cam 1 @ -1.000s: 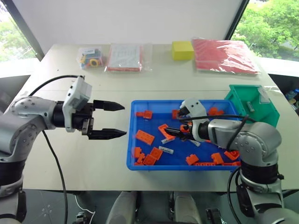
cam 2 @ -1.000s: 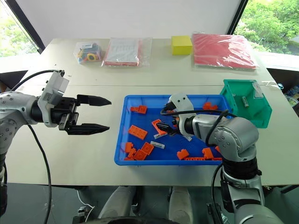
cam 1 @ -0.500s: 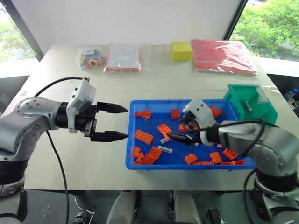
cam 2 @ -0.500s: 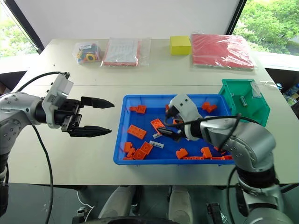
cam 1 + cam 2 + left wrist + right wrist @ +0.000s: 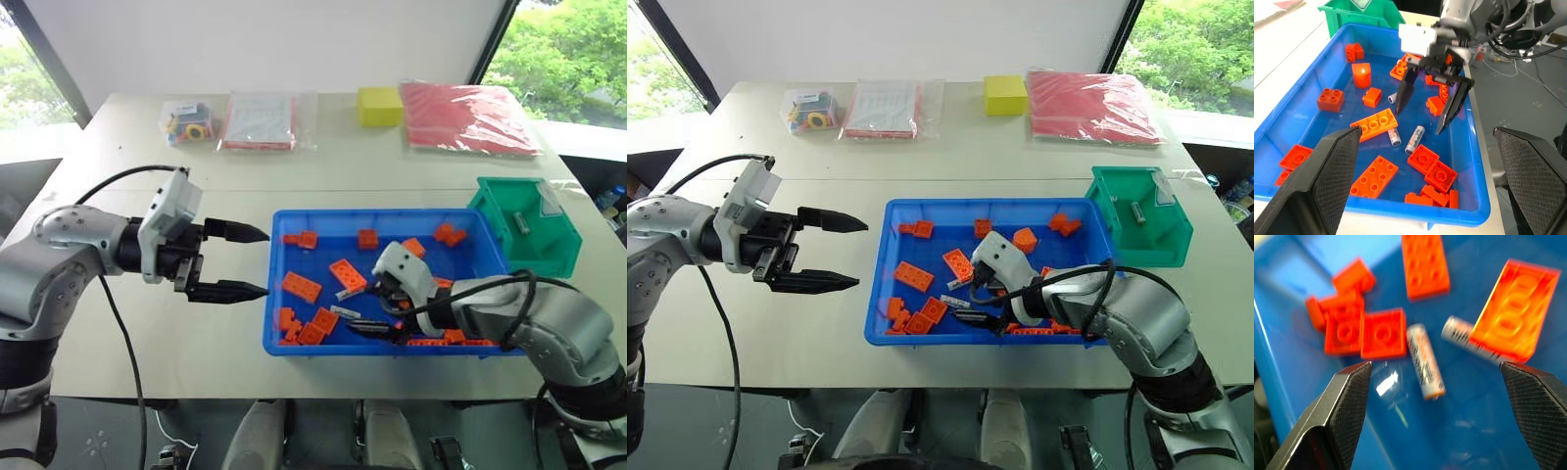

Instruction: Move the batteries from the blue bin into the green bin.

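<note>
My right hand [image 5: 1426, 110], fingers apart and empty, hangs over a battery [image 5: 1425, 361] lying between them in the blue bin [image 5: 294, 345].

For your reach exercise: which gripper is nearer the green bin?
Right. The right gripper is inside the blue bin; the left gripper hovers beyond its far side from the green bin.

A pale table [image 5: 392, 176] carries the blue bin [image 5: 294, 345] and green bin [image 5: 549, 257]; at its far edge, a yellow block [image 5: 382, 105], red packet [image 5: 468, 116], two clear bags [image 5: 261, 120].
</note>
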Robot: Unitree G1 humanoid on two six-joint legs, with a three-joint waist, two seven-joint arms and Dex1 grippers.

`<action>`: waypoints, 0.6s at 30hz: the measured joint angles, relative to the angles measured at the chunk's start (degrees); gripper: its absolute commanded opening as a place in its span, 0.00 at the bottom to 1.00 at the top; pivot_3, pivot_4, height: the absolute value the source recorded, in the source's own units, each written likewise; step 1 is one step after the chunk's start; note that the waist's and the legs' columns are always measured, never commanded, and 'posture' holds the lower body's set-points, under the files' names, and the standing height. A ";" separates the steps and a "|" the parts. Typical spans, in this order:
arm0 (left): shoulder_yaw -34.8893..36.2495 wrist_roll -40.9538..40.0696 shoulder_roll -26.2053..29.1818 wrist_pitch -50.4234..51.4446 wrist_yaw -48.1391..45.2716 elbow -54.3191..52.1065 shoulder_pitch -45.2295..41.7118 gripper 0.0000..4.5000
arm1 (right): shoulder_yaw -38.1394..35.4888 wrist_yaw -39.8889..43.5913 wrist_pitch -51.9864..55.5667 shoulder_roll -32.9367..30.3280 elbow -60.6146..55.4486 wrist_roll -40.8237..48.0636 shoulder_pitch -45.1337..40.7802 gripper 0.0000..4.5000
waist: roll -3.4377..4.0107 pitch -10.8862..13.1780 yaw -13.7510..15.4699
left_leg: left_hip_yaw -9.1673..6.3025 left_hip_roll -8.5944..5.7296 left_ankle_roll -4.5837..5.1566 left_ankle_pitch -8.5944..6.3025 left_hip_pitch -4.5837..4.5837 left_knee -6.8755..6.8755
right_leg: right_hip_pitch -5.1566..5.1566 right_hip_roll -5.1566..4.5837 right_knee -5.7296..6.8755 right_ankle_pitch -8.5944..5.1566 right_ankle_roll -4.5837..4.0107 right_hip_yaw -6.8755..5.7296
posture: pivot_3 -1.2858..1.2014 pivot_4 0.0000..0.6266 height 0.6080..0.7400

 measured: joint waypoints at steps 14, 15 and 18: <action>-0.18 0.00 -0.01 -0.05 0.04 -0.37 -0.77 1.00 | 8.68 5.99 -12.69 -1.50 6.65 -9.85 -0.80 0.11 | -0.06 -0.02 -0.03 | 0.02 0.04 -0.01 0.00 0.03 0.00 | 0.02 0.02 -0.01 0.01 -0.02 0.00 | 0.52 0.24 0.64; -0.22 0.00 -0.01 -0.05 0.04 -0.37 -0.83 1.00 | 8.77 6.28 -12.86 -1.50 6.70 -10.19 -0.80 0.01 | -0.06 -0.02 -0.03 | 0.02 0.03 -0.01 0.00 0.03 0.00 | 0.02 0.02 -0.01 0.01 -0.02 0.00 | 0.52 0.24 0.64; -0.47 0.01 -0.02 -0.08 0.02 -0.33 -1.13 1.00 | 8.48 6.99 -12.49 -1.48 6.69 -10.30 -0.83 0.01 | -0.06 -0.02 -0.02 | 0.02 0.04 -0.01 0.00 0.03 0.00 | 0.02 0.02 -0.01 0.02 -0.02 0.00 | 0.52 0.24 0.64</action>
